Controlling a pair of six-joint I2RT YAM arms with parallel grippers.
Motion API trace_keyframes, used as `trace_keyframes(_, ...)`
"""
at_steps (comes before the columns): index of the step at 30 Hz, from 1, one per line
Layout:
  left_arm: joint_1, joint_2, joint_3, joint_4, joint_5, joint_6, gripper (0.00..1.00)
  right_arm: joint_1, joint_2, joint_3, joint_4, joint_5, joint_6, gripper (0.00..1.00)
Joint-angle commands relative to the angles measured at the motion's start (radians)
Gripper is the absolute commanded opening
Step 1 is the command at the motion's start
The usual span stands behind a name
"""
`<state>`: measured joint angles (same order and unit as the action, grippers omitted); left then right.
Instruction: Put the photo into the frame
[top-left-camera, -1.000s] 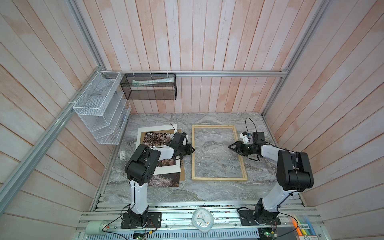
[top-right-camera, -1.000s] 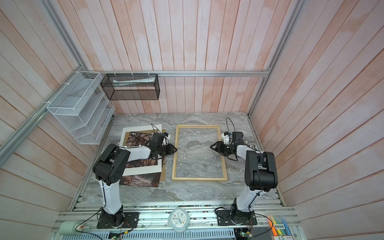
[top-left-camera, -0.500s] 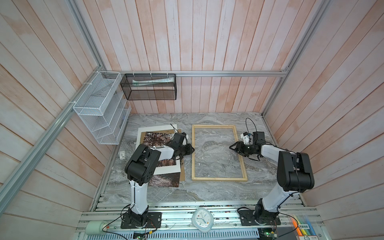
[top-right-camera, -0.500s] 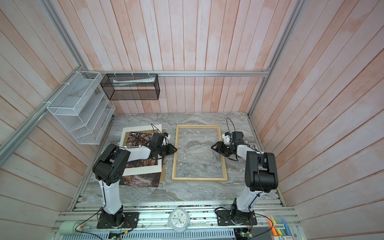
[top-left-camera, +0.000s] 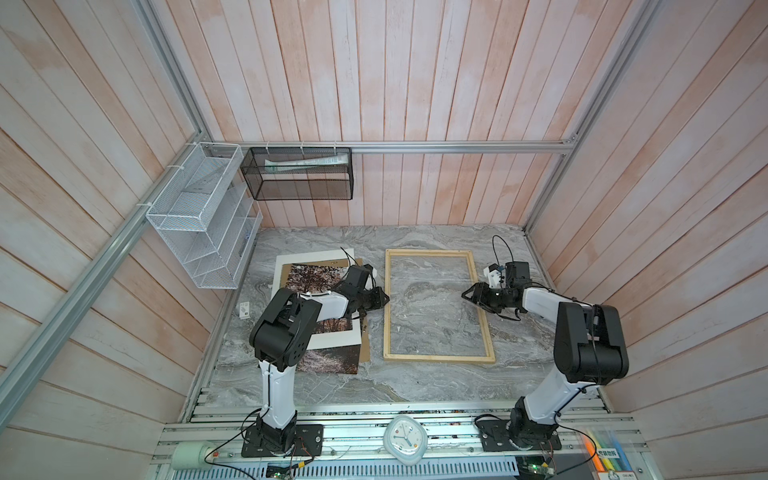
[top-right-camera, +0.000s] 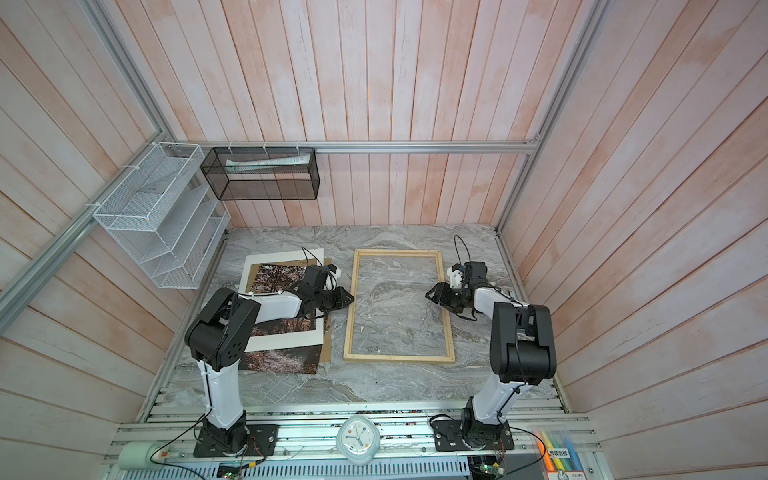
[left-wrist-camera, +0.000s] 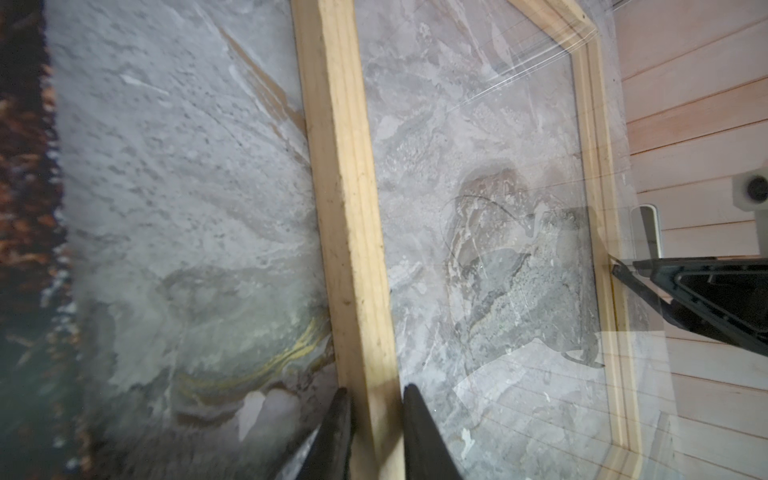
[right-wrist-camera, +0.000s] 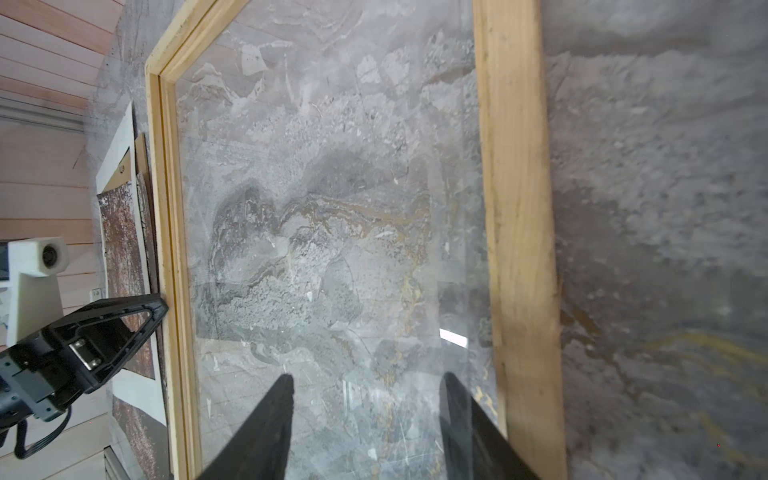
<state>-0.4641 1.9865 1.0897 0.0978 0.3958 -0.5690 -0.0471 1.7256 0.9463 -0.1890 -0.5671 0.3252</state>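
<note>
Plainly, the task has hardly begun. The photo (top-left-camera: 330, 360) lies flat on the left of the desk (top-left-camera: 415, 386), pinned under a white mat board (top-left-camera: 332, 338) and resting on a brown backing board (top-left-camera: 365, 345), with only its near end and a patch in the mat's window showing. The frame (top-left-camera: 438, 358) lies flat mid-desk, nothing in it but a clear pane.

The left end effector (left-wrist-camera: 376, 392) straddles the frame's left slat and looks clamped on it, though the view is blurred. The right end effector (right-wrist-camera: 368, 382) hangs with its fingers apart and empty, just inside the right slat. Freeing the photo and laying it in the frame are both left to do.

A clock (top-left-camera: 405, 438) sits on the near rail. The desk is grey marble. Pale pink plank walls (top-left-camera: 415, 83) close it in, with a white wire rack (top-left-camera: 199, 216) far left and a black mesh basket (top-left-camera: 299, 174) on the far wall.
</note>
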Motion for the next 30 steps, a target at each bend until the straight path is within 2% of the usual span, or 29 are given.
trace_keyframes(1,-0.007,0.021,-0.027,-0.007,0.025,0.011,0.23,0.006,-0.018,0.029,-0.032,0.036,-0.025,0.57)
trace_keyframes(14,-0.005,0.013,-0.021,-0.017,0.028,0.018,0.22,-0.006,-0.018,0.036,-0.053,0.103,-0.019,0.57)
trace_keyframes(30,-0.005,0.006,-0.025,-0.013,0.035,0.018,0.22,-0.025,-0.052,0.026,-0.078,0.122,-0.031,0.57)
